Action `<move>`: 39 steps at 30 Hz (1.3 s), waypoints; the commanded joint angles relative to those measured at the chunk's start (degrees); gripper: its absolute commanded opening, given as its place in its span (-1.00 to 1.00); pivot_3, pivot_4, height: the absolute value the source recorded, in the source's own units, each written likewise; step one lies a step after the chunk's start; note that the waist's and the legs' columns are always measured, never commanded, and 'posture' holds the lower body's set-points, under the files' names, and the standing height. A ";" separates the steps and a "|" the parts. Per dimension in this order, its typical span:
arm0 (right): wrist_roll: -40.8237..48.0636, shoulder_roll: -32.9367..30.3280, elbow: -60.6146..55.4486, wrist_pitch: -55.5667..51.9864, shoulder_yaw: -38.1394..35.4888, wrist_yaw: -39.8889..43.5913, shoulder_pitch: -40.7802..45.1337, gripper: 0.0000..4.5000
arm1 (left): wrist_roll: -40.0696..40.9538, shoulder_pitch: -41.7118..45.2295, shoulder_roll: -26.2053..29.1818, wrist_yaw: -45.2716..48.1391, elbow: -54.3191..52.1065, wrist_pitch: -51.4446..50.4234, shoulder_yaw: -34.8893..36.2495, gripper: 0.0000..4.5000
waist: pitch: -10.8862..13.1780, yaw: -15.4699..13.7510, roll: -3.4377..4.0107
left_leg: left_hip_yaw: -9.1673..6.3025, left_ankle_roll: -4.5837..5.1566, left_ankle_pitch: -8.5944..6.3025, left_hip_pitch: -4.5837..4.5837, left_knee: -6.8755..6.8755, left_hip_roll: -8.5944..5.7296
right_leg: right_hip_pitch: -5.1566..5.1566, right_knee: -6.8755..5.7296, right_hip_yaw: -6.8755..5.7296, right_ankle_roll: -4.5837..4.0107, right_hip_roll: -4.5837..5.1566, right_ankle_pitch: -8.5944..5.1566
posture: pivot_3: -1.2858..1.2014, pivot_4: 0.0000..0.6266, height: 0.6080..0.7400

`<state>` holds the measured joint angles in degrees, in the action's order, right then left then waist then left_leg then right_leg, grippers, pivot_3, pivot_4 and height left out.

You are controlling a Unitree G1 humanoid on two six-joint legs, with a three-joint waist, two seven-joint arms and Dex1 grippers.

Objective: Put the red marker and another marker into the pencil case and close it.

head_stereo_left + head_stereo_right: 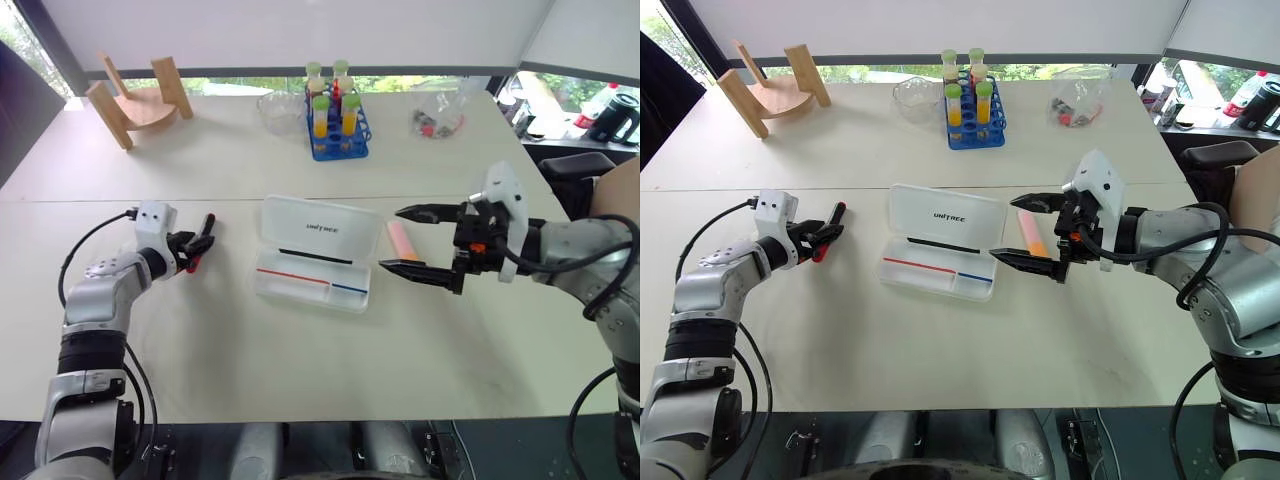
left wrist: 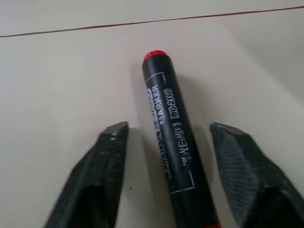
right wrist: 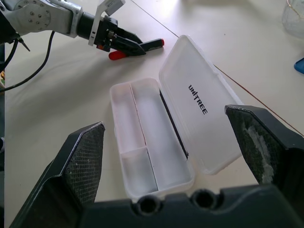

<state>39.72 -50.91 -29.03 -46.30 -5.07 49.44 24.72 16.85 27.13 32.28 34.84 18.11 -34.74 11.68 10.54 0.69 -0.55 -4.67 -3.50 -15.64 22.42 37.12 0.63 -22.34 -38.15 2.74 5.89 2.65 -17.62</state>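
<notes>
The red marker, black-bodied with red ends, lies on the table left of the pencil case. My left gripper is down at the marker with a finger on each side of it. The left wrist view shows a gap on both sides, so the jaws are open and not touching. The white case lies open, lid back, its tray empty apart from the red and blue stripes. Another marker, pale pink, rests on the table just right of the case. My right gripper hovers wide open over it, holding nothing.
At the back of the table stand a blue rack of tubes, a clear bowl, a wooden stand and a clear plastic bag. A seam crosses the table behind the case.
</notes>
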 commanded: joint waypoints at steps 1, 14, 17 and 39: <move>0.82 -0.75 -2.01 0.11 -2.16 -0.28 -0.03 1.00 | 0.07 -0.67 0.95 0.21 0.20 -1.55 0.00 -0.81 | 0.00 0.04 0.00 | 0.00 0.00 0.00 0.00 -0.01 0.00 | -0.01 0.00 0.00 0.00 -0.01 0.00 | 0.03 -0.52 1.00; 0.80 -1.34 -2.39 -0.21 -3.38 -0.96 -0.65 1.00 | 13.77 4.85 9.28 33.38 -22.19 5.59 -6.55 -0.88 | 0.16 -0.06 -0.13 | 0.02 -0.09 0.05 0.18 -0.02 -0.04 | -0.11 0.07 -0.03 -0.01 0.06 0.00 | 0.03 -0.52 1.00; 0.96 -1.56 -3.06 -0.66 -4.34 -1.67 -1.20 1.00 | 8.00 10.45 8.25 42.01 -16.50 14.31 -15.18 -0.88 | 0.16 0.02 -0.13 | 0.03 -0.09 0.05 0.10 -0.02 -0.05 | -0.03 0.08 -0.02 -0.01 0.02 0.00 | 0.03 -0.52 1.00; 5.28 -1.61 -10.14 -4.29 -10.03 -9.67 -8.67 1.00 | -12.43 29.63 -7.04 51.64 29.76 51.43 -27.68 0.98 | 0.19 0.15 -0.17 | 0.00 0.02 0.00 0.29 0.01 -0.03 | -0.22 0.05 0.00 0.01 -0.07 -0.01 | 0.03 -0.52 1.00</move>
<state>44.70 -52.15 -38.10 -51.03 -14.35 40.08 15.92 3.04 55.32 24.70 86.10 49.56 17.80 -18.52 10.74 0.83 -0.72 -4.67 -3.49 -15.64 22.71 37.13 0.60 -22.56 -38.11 2.74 5.89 2.57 -17.63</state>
